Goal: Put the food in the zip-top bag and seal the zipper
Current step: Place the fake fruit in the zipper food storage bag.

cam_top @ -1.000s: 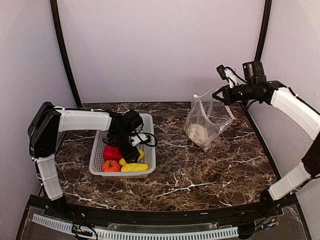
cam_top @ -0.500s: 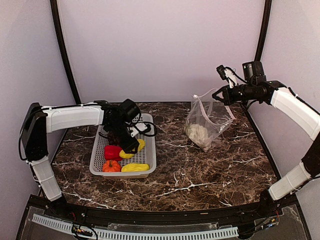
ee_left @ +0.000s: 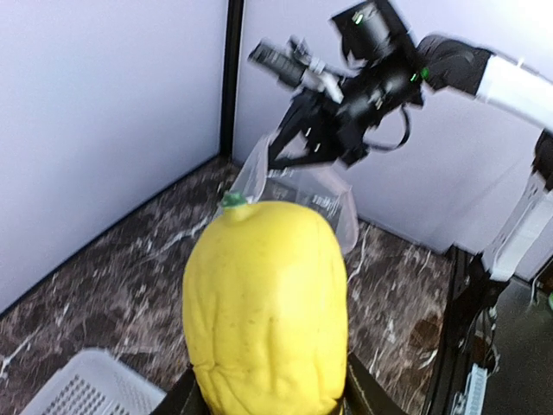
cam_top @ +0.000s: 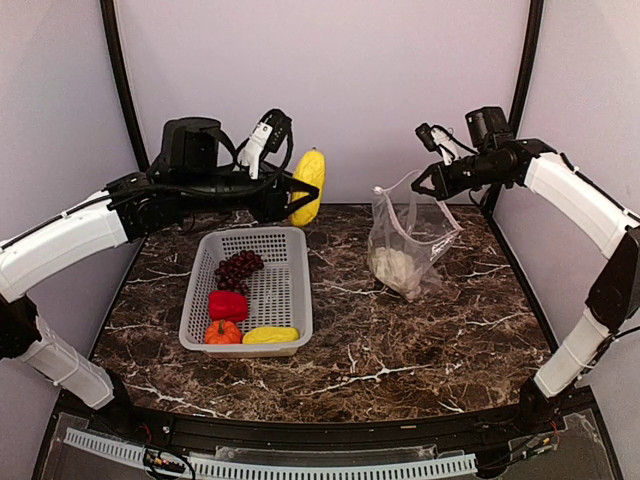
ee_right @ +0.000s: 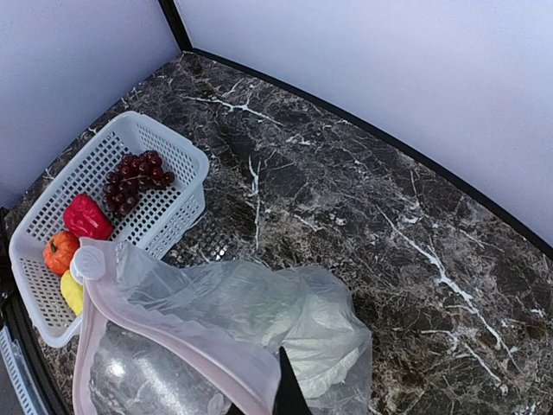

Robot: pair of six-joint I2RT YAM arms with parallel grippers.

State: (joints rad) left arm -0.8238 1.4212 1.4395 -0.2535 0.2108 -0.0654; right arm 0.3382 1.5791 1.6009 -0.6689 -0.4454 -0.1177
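Hanging clear crinkly bag (cam_top: 425,238), bumpy yellow piece (cam_top: 309,183)

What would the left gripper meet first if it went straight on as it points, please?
Probably the zip-top bag hanging from the right gripper; the yellow piece in the left gripper points at it, though depth is unclear.

Plastics on polished, marble-look stone

The zip-top bag (ee_right: 285,320) is clear, crinkled, glossy film. The basket (cam_top: 303,280) is matt white perforated plastic. The yellow piece (ee_left: 263,311) looks dimpled and faintly shiny. The worktop (cam_top: 420,330) is smooth, dark and white-veined.
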